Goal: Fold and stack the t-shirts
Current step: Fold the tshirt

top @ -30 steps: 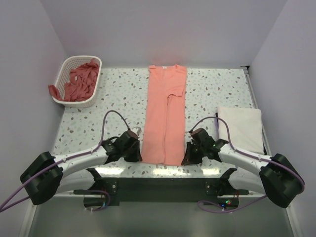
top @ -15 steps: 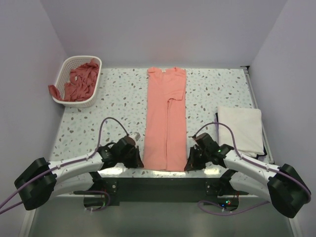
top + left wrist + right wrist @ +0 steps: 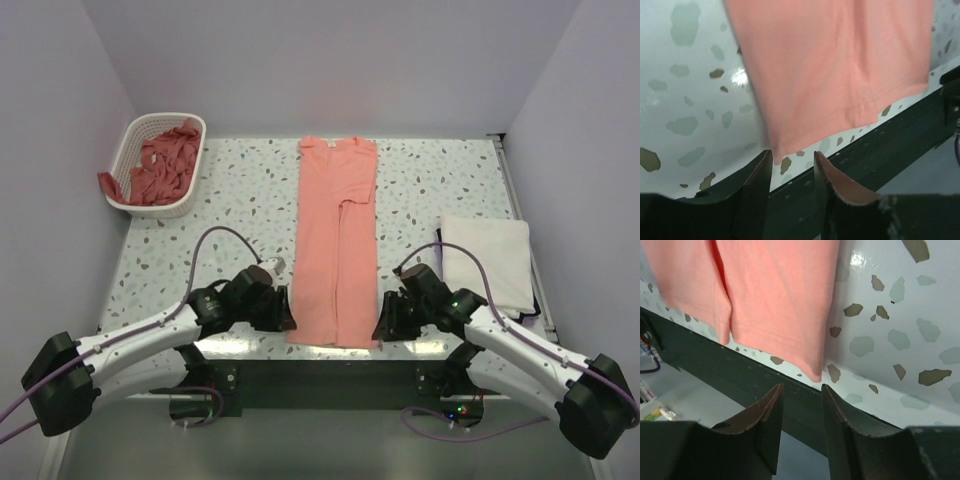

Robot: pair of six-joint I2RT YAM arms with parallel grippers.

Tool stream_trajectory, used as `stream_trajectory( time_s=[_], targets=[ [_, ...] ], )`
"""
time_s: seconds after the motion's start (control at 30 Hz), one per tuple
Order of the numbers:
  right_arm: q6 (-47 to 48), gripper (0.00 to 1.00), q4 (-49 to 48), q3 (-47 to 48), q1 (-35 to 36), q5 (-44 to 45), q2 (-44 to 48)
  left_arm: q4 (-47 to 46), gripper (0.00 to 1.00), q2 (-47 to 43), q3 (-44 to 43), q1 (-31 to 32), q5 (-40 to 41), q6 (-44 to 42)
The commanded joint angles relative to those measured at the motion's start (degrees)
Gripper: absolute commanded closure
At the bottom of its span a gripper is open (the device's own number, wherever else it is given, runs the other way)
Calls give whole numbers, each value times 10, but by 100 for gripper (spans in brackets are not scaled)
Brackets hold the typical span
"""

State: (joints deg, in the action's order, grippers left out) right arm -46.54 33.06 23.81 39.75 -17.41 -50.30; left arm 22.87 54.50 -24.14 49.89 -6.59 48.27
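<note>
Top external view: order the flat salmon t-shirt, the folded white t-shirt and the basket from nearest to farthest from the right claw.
1. Salmon t-shirt: its near hem lies just left of the right claw.
2. White t-shirt: folded, farther back on the claw's right.
3. Basket: far-left corner, across the table.

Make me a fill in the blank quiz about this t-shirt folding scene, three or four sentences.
The folded white t-shirt lies on the ___ side of the table. The crumpled t-shirts in the basket are ___. The hem of the long pink t-shirt lies at the table's ___ edge. The left gripper and right gripper are both ___, holding nothing.
Missing words: right, pink, near, open.
</note>
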Motion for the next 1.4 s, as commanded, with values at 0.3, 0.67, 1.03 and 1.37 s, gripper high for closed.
stream_trajectory(
  time_s=[0.3,0.67,1.03,1.37],
  targets=[
    [-30,62,-139,29,1,12,-79,-187,70,106,-48,-41,7,5],
    [-75,62,-193,-96,1,-18,-70,-266,76,137,77,-40,-42,45],
    [-29,61,-22,7,1,32,19,-115,73,85,-20,-40,-4,-13],
    [-28,60,3,-19,1,22,28,-34,64,39,1,-40,-28,-10]
  ],
)
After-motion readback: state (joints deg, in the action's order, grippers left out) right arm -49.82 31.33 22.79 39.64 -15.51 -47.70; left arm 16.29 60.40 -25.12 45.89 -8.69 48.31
